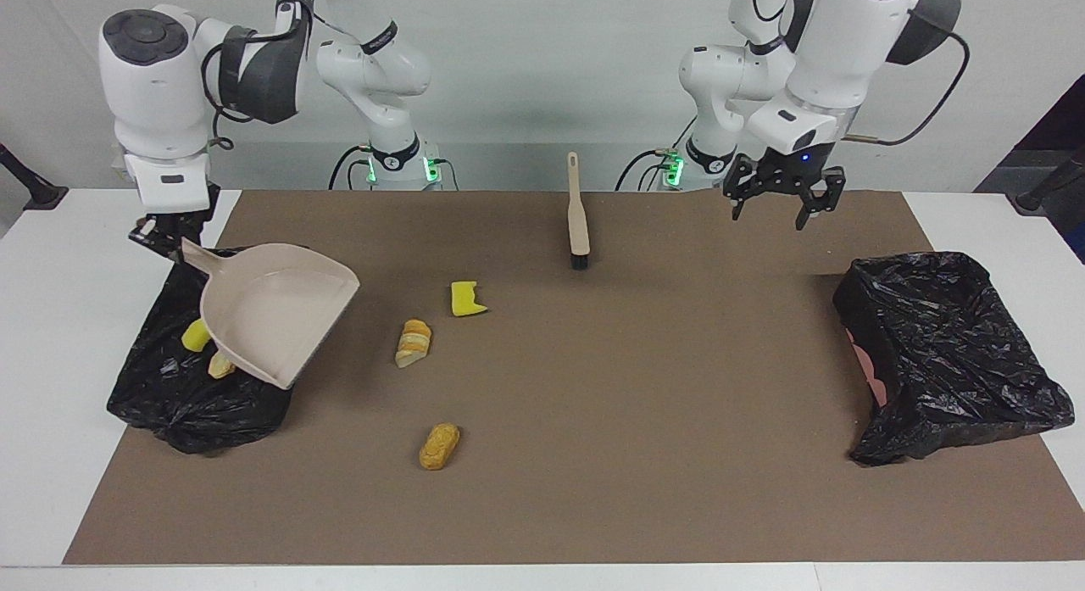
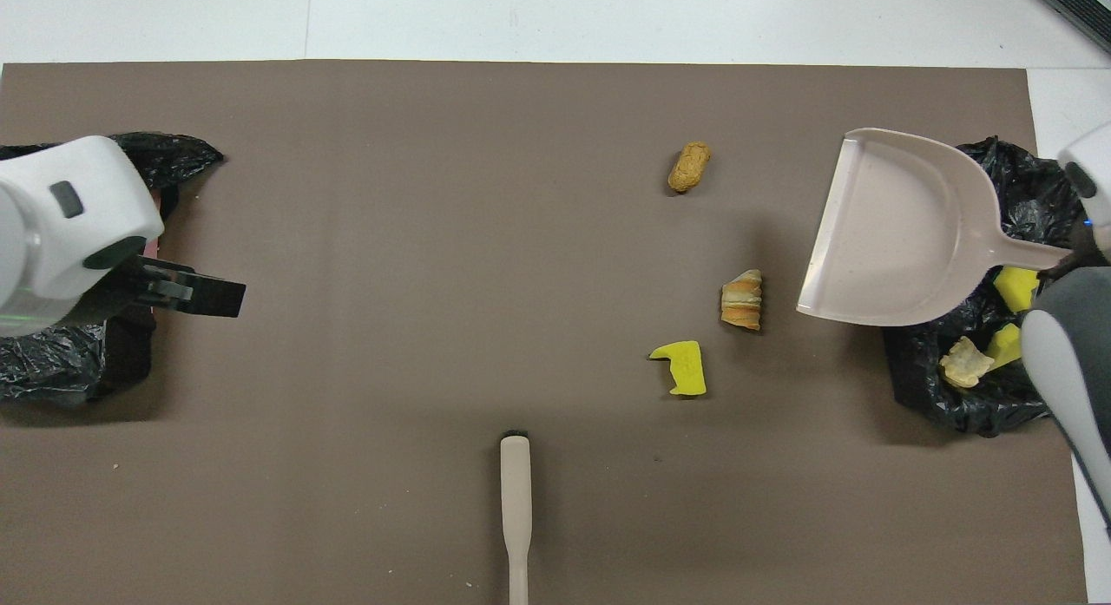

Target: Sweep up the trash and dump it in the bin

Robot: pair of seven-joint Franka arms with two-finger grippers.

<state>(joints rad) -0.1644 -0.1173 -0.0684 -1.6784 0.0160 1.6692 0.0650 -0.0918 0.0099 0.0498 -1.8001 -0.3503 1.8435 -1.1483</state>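
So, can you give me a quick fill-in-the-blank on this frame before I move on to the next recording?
1. The right gripper holds the dustpan by its ____ over the black bag.
2. The scraps of trash lying on the brown mat number ____.
3. The brush lies on the mat, held by ____ gripper.
4. The left gripper hangs over the mat with its fingers ____.

Missing words: handle; three; neither; open.

brush [image 2: 515,509] handle cut by overhead view's bottom edge, dustpan [image 1: 275,315] hiding part of bin [image 1: 182,387] and scraps inside
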